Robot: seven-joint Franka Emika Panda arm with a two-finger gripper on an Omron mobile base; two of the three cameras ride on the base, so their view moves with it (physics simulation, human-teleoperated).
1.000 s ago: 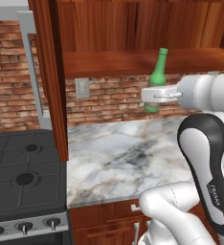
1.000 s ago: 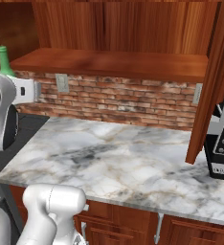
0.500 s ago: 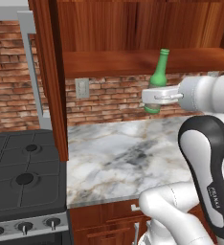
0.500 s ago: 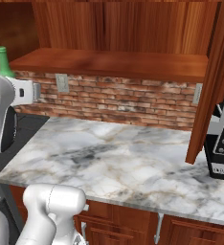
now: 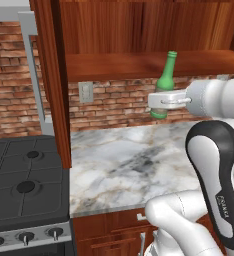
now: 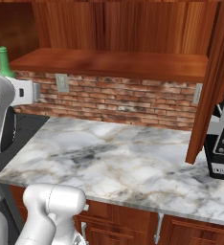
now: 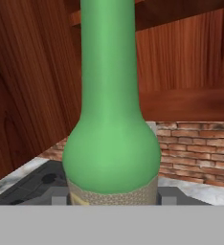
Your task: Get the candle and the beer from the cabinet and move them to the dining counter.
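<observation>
The gripper (image 5: 161, 102) is clamped around the green beer bottle (image 5: 164, 82), holding it up over the marble counter (image 5: 139, 162).

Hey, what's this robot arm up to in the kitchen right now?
The white arm's tool is closed on the beer, a slim green bottle, gripping its lower body where the pale label sits. The bottle hangs slightly tilted in the air in front of the open cabinet, above the marble worktop backed with red brick. The stove sits to the left. The bottle has yet to be set down anywhere.
</observation>
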